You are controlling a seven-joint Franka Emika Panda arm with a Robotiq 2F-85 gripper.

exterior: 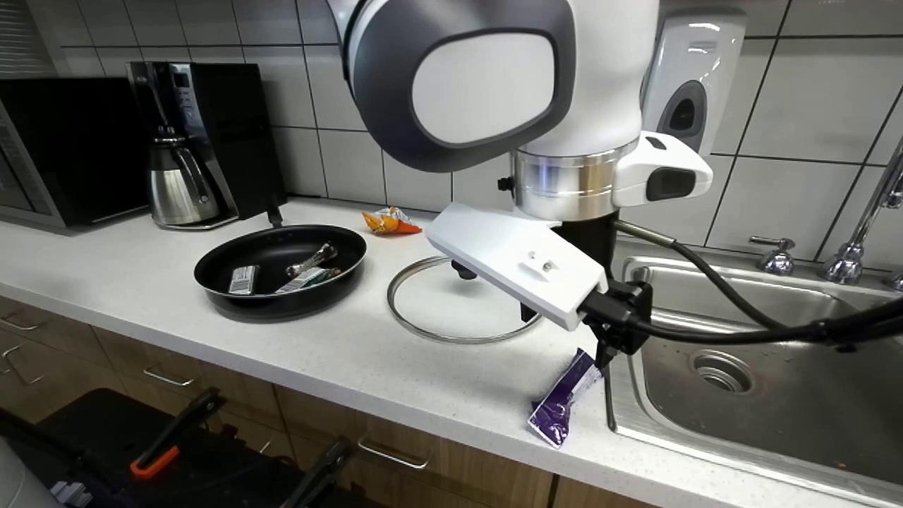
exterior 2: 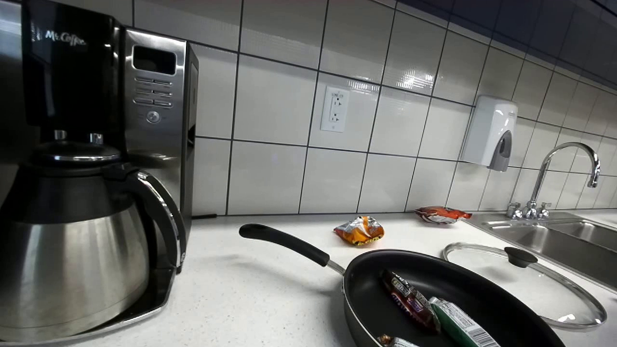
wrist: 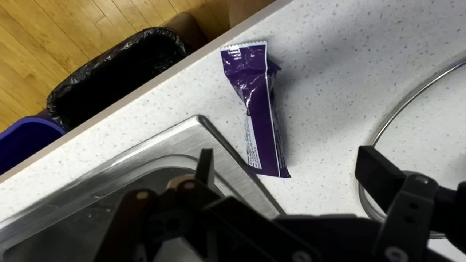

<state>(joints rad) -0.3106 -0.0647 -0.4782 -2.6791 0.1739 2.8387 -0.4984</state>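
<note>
My gripper [wrist: 289, 168] stands open above the counter with nothing between its fingers. Nearest to it is a purple packet [wrist: 265, 123], lying flat on the white counter against the sink's corner. In the wrist view the packet reaches up and away from the gap between the fingers, apart from both. In an exterior view the gripper [exterior: 566, 337] hangs just over the packet [exterior: 561, 406], partly hidden by the white wrist mount. A glass lid [exterior: 469, 340] lies beside it. A black pan [exterior: 289, 307] holds several wrapped bars, such as a silver one [exterior: 243, 279].
The steel sink [wrist: 182, 133] borders the packet. An orange packet [exterior 2: 361, 232] and a red packet [exterior 2: 441, 215] lie by the tiled wall. A coffee maker [exterior 2: 159, 115] stands behind the pan. Beyond the counter edge are a black-lined bin [wrist: 116, 76] and a blue bin [wrist: 27, 140].
</note>
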